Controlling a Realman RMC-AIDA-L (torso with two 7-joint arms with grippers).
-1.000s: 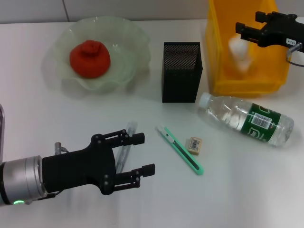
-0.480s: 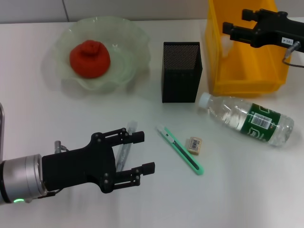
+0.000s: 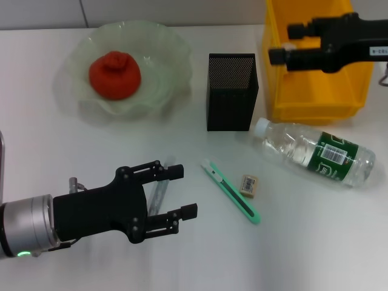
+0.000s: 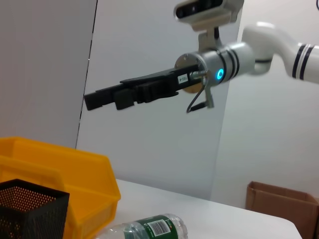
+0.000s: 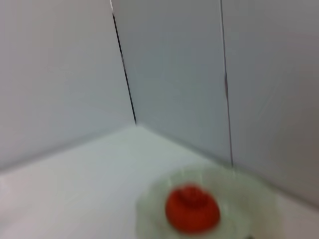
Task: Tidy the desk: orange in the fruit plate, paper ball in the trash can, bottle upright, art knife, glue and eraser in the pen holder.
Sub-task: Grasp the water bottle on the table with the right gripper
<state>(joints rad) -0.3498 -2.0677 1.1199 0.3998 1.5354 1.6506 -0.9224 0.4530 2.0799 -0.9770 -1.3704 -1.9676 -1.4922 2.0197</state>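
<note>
Fingers spread on left gripper (image 3: 176, 191) over glue (image 3: 159, 193), right gripper (image 3: 280, 43) spread above trash can (image 3: 303, 91) rim

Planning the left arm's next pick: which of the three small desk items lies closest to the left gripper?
The glue, the grey stick lying between the open left gripper's fingers. The art knife and eraser lie farther toward the robot's right.

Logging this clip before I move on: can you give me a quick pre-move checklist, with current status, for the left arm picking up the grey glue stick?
1. Left gripper open over the glue: ok.
2. Glue lying flat on the desk, apart from the art knife: ok.
3. Pen holder upright, mouth unobstructed: ok.
4. Right gripper away from the pickup, up over the trash can: ok.
5. Orange already in the fruit plate: ok.
6. Bottle upright: not ok, it lies on its side.
</note>
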